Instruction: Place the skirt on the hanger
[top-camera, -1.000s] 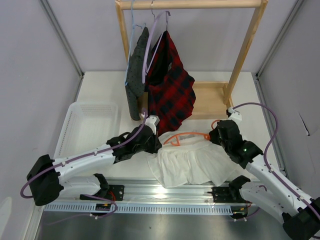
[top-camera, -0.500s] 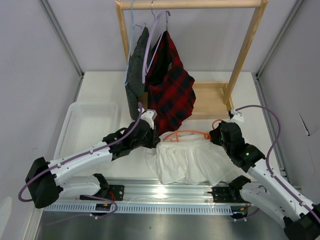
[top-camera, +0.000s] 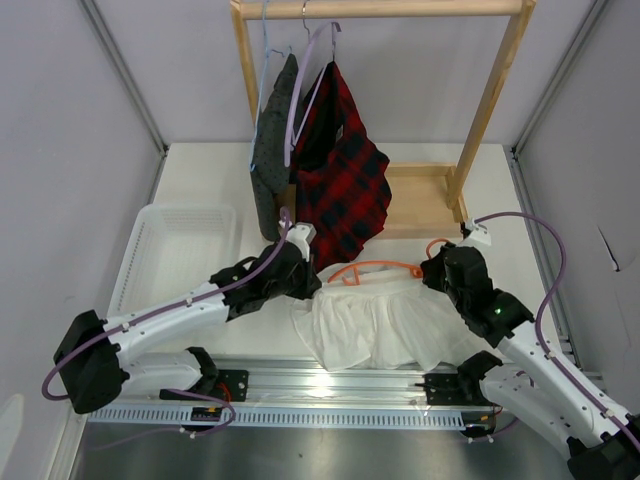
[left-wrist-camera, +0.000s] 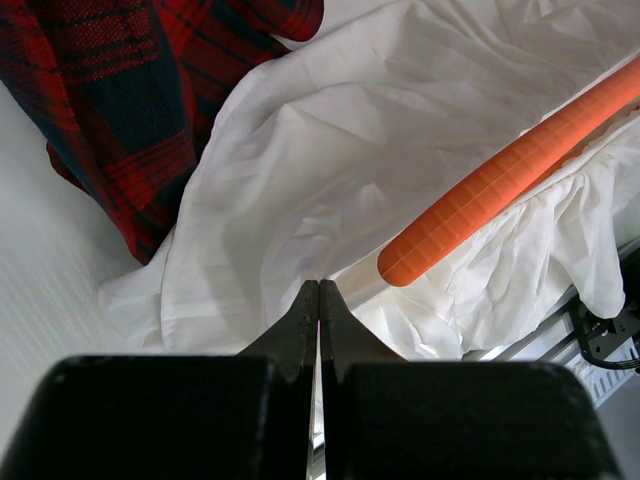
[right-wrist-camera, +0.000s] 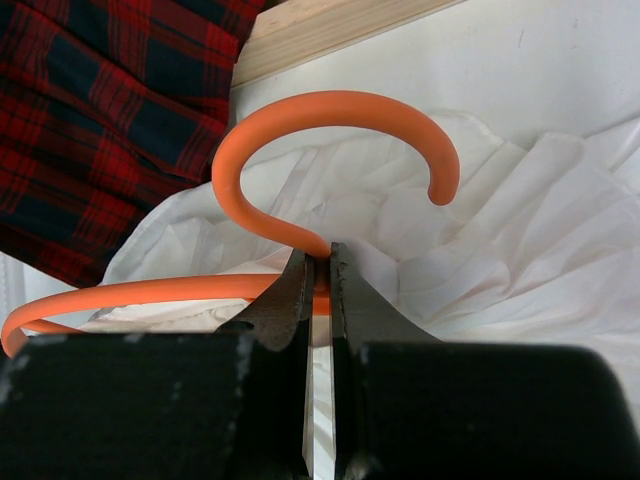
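The white crinkly skirt (top-camera: 380, 325) lies spread at the table's near edge between my arms. The orange hanger (top-camera: 375, 268) lies along the skirt's far edge, hook to the right. My left gripper (top-camera: 308, 288) is at the skirt's left corner, shut on a fold of skirt fabric (left-wrist-camera: 330, 170). The hanger's left end (left-wrist-camera: 500, 175) shows just right of its tips (left-wrist-camera: 319, 288). My right gripper (top-camera: 436, 272) is shut on the hanger's neck just below the hook (right-wrist-camera: 330, 105), over the skirt (right-wrist-camera: 520, 230), its tips (right-wrist-camera: 320, 262) pinching the orange rod.
A wooden rack (top-camera: 495, 90) stands at the back. It carries the plaid garment (top-camera: 340, 170) on a lavender hanger (top-camera: 305, 70) and a dark grey garment (top-camera: 270, 150) on a light-blue hanger (top-camera: 265, 50). A white basket (top-camera: 170, 250) sits at the left.
My left gripper has moved a little back, drawing the skirt's left corner with it. The hanger has shifted slightly away from me. The right gripper has barely moved.
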